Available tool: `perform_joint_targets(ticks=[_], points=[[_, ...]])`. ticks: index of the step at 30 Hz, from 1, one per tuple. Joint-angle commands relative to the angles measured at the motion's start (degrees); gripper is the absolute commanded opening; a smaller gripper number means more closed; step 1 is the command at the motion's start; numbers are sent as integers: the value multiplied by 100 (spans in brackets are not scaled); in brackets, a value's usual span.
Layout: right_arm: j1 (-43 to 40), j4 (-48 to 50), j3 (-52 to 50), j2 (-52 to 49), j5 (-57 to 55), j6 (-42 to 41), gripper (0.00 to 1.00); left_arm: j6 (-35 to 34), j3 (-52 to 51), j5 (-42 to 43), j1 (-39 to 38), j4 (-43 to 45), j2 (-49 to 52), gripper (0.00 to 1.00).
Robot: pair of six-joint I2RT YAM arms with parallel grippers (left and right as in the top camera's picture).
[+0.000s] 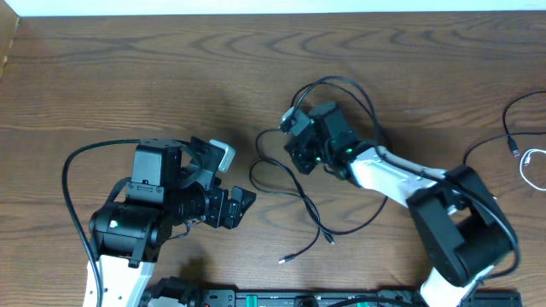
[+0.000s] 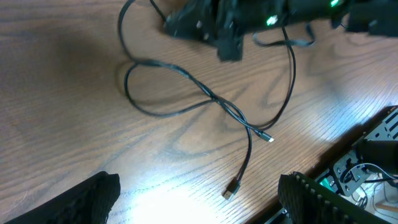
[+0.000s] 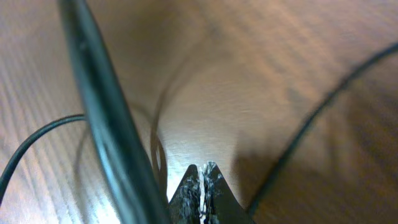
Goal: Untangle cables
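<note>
A tangle of thin black cables (image 1: 299, 192) lies at mid-table, with two plug ends (image 1: 287, 258) toward the front. In the left wrist view the cables (image 2: 205, 93) loop across the wood and end in plugs (image 2: 229, 193). My right gripper (image 1: 300, 152) sits over the top of the tangle. Its fingers (image 3: 202, 186) are pressed together just above the table, with a black strand (image 3: 99, 106) running up close beside them. My left gripper (image 1: 243, 203) is open and empty, left of the tangle; its fingers (image 2: 199, 205) frame bare wood.
Another black cable (image 1: 510, 128) and a white cable (image 1: 533, 166) lie at the right edge. The table's front edge and a black rail with electronics (image 2: 367, 162) are close to the plugs.
</note>
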State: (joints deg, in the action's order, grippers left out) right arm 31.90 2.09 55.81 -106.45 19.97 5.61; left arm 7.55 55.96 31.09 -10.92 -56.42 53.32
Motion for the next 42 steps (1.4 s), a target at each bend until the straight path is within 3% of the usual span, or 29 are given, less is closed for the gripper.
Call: perform_joint_targets(ticks=[1,12,19,25,28,34,42], points=[[-341,31,44,876,-223,-391,1,96,39,-74,28,-13,15,87],[-1821,686,44,3423,-1978,-538,1,94,35,-70,28,-33,177,87],[-3517,981,44,4590,-4540,-621,1,94,-26,-70,28,-63,240,87],[-4719,640,44,4769,-6522,-726,1,94,-26,-70,28,-94,240,87],[-5270,278,44,4621,-6384,-769,1,92,-26,-70,28,-103,240,87],[-5875,-562,44,4002,-5416,-2004,1,92,-26,-68,28,-264,240,87],[-6216,-511,44,2811,-2828,-2199,1,94,-26,-68,22,-490,240,87]])
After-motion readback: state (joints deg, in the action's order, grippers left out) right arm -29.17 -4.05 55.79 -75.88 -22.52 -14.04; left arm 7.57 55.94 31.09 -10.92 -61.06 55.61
